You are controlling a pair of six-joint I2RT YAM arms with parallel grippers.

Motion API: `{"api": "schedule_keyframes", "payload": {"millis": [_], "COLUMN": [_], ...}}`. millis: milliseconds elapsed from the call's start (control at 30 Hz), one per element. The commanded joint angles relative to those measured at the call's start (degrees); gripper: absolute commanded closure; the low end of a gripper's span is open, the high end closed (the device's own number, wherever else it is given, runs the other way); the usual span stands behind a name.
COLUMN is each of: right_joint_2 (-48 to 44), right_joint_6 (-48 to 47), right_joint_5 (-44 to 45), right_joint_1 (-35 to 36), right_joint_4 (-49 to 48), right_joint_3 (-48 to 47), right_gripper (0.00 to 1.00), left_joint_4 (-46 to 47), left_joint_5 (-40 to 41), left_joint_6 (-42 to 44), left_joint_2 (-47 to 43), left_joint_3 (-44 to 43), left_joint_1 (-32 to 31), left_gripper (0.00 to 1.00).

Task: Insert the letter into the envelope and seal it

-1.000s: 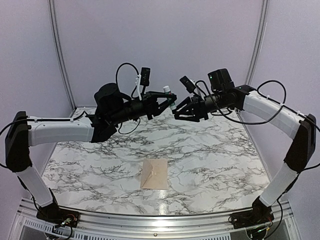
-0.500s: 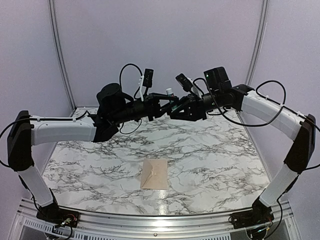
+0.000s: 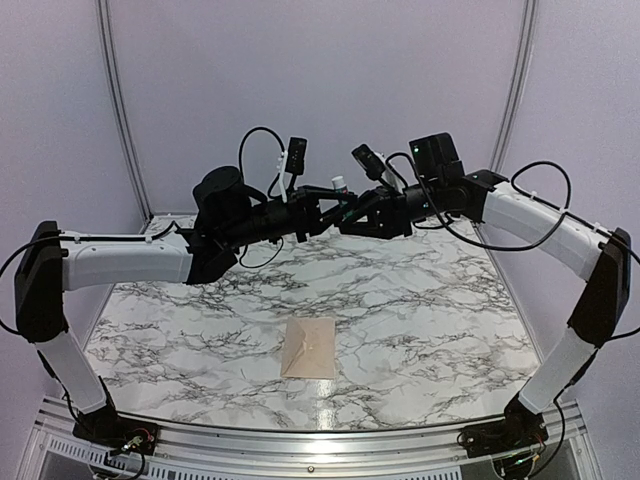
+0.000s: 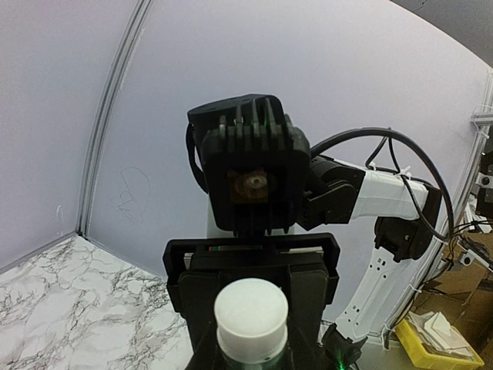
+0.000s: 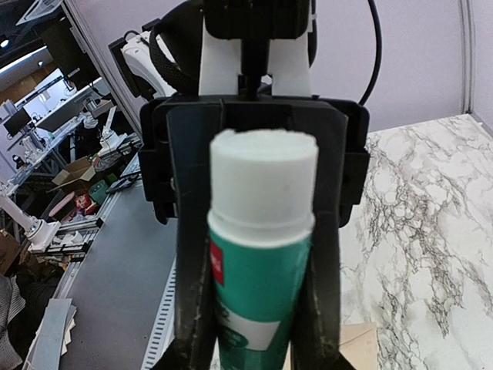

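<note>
Left fingers (image 3: 322,207) clamp the upright glue stick (image 5: 258,254), mid-air; right fingers are closing around it from the opposite side. Envelope (image 3: 308,348) lies flat on the tabletop (image 3: 430,300), well below the fingers.

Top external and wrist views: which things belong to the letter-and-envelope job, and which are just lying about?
Belong to the job:
- envelope, flat on the marble table
- glue stick, held up in the air
- no separate letter shows

Lying about:
- yellow bin of paper scraps, off the table
- cardboard box, off the table
</note>
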State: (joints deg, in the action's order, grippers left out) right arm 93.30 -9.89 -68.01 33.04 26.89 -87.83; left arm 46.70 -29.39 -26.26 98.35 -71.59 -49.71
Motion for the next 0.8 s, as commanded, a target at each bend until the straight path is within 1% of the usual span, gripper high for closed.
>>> {"api": "schedule_keyframes", "payload": {"millis": [0, 133, 233, 333, 533, 567, 633, 667, 767], "right_joint_2": [0.31, 0.31, 0.31, 0.31, 0.41, 0.28, -0.55, -1.25, -4.03], "right_joint_6": [1.04, 0.75, 0.88, 1.0, 2.11, 2.61, 3.54, 3.64, 5.08], "right_joint_5": [0.1, 0.49, 0.41, 0.14, 1.79, 3.88, 11.81, 18.14, 40.72], "right_joint_1": [-0.7, -0.93, -0.89, -0.88, -0.92, -0.92, -0.59, -0.23, 1.41], "right_joint_4": [-1.78, -1.76, -1.91, -2.15, -2.71, -2.92, -3.11, -2.89, -3.72], "right_joint_3": [0.18, 0.78, 0.99, 1.08, 1.08, 0.95, 0.47, 0.13, 0.71], "right_gripper": [0.69, 0.69, 0.73, 0.79, 0.97, 1.0, 1.0, 1.0, 1.0], "left_joint_4": [2.04, 2.15, 2.17, 2.17, 2.17, 2.17, 2.17, 2.17, 2.19], "left_joint_5": [0.68, 1.28, 1.33, 1.3, 2.46, 3.32, 8.06, 14.45, 36.08], "left_joint_6": [1.11, 1.54, 1.53, 1.44, 1.59, 1.61, 1.47, 1.39, 0.05], "left_joint_2": [-1.29, -1.83, -1.73, -1.52, -1.1, -0.98, -0.81, -0.51, 1.75], "left_joint_3": [-0.09, 0.39, 0.44, 0.49, 0.82, 0.96, 1.53, 1.81, 1.43], "left_joint_1": [0.0, 0.0, -0.02, 0.06, 0.01, 0.05, -0.4, -1.03, -4.4], "left_gripper": [1.0, 1.0, 1.0, 1.0, 1.0, 1.0, 1.0, 1.0, 1.0]}}
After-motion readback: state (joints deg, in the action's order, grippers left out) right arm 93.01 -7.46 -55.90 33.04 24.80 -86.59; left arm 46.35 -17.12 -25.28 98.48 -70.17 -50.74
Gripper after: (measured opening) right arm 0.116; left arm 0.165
